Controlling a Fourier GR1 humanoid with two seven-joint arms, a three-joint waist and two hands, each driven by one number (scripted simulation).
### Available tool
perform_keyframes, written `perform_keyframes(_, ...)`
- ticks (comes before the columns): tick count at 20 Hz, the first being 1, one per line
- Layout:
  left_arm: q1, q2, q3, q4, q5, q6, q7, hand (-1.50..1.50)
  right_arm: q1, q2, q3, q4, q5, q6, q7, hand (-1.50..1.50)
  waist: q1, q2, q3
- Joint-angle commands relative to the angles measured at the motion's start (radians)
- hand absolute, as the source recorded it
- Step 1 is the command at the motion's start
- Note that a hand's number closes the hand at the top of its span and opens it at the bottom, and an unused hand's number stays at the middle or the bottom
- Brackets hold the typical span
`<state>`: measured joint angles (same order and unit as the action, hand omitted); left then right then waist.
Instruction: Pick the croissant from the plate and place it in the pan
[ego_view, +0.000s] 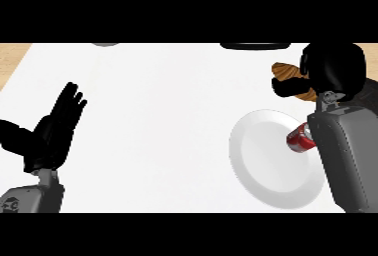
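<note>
A red can (300, 139) is lying on the right part of the one white plate (269, 165), partly hidden by the right forearm (347, 155) crossing over it. At one o'clock from the plate, the right hand (332, 67) is curling its fingers around the single croissant (288, 74), holding it above the counter (162, 100). The dark pan (253, 46) is showing only as a sliver at the right edge, partly hidden behind the right hand and forearm. The left hand (52, 132) is resting at nine o'clock, fingers straight and apart. Wide bare counter is lying between both hands.
</note>
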<state>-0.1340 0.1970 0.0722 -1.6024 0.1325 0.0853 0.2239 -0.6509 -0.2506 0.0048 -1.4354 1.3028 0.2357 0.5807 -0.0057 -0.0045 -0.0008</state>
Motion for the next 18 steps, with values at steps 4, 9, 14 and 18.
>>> perform_keyframes(4, -0.016, 0.001, 0.004, -0.043, 0.005, -0.009, 0.053, 0.0, -0.009, -0.065, -0.117, -0.04, -0.028, -0.009, 0.017, 1.5, 0.008, 0.004, 0.001)
perform_keyframes(9, -0.026, -0.016, -0.009, 0.03, -0.029, -0.005, -0.013, 0.0, 0.047, -0.194, -0.274, 0.047, -0.112, -0.145, -0.128, 1.5, 0.001, 0.006, 0.001)
perform_keyframes(14, -0.048, 0.012, 0.03, 0.006, 0.011, -0.034, 0.02, 0.0, 0.029, -0.258, -0.373, 0.268, -0.16, -0.298, -0.248, 1.5, 0.015, 0.009, 0.002)
perform_keyframes(18, -0.013, -0.028, -0.008, -0.026, -0.024, -0.009, 0.011, 0.0, 0.036, -0.325, -0.452, 0.375, -0.229, -0.35, -0.337, 1.5, 0.014, 0.007, 0.001)
